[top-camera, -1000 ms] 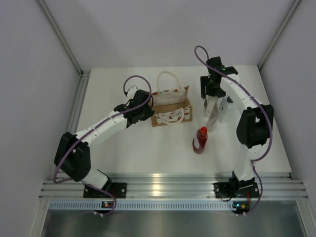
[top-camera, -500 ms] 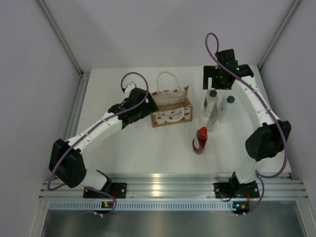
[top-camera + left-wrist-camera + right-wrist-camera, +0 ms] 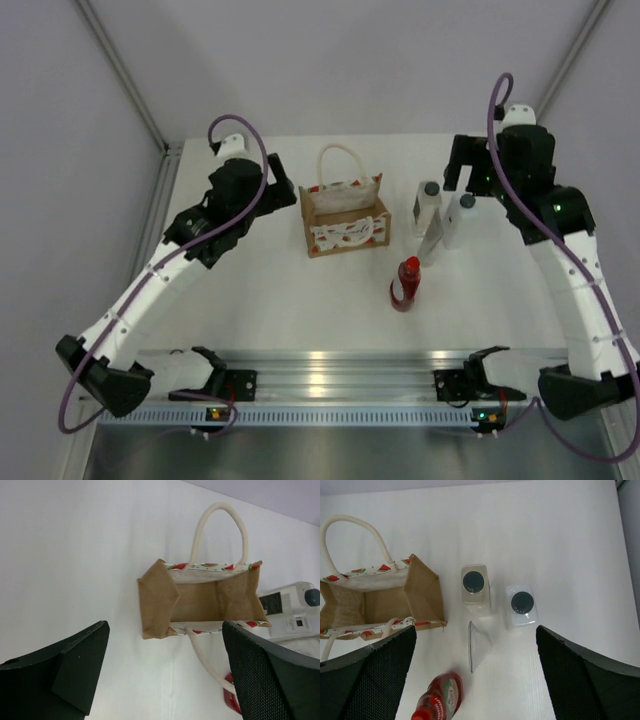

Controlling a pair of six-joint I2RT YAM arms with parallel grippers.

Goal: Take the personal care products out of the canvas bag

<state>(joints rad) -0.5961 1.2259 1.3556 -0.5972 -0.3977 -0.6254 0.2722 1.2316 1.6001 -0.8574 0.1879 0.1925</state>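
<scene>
The canvas bag [image 3: 345, 215] stands upright at mid-table, one handle up at the back and one drooping over its front. Seen from above in the left wrist view, the canvas bag [image 3: 200, 600] shows only bare fabric inside. All four personal care products stand on the table to its right: a slim pale bottle [image 3: 428, 207], a white bottle, a red bottle and a pale squeeze tube. My left gripper [image 3: 272, 187] hovers open, high at the bag's left. My right gripper [image 3: 468, 172] hangs open above the slim bottle [image 3: 474, 587], the white bottle [image 3: 522, 605] and the red bottle [image 3: 440, 700].
The pale squeeze tube [image 3: 477, 647] stands on its cap between the two pale bottles and the red one. The white table [image 3: 260, 300] ends at an aluminium rail [image 3: 340, 380] in front. Grey walls close in on the left, back and right.
Both grippers opened wide and both arms rose and swung outward, the left away from the bag's left side, the right up off the pale bottles. Bag and bottles stayed put.
</scene>
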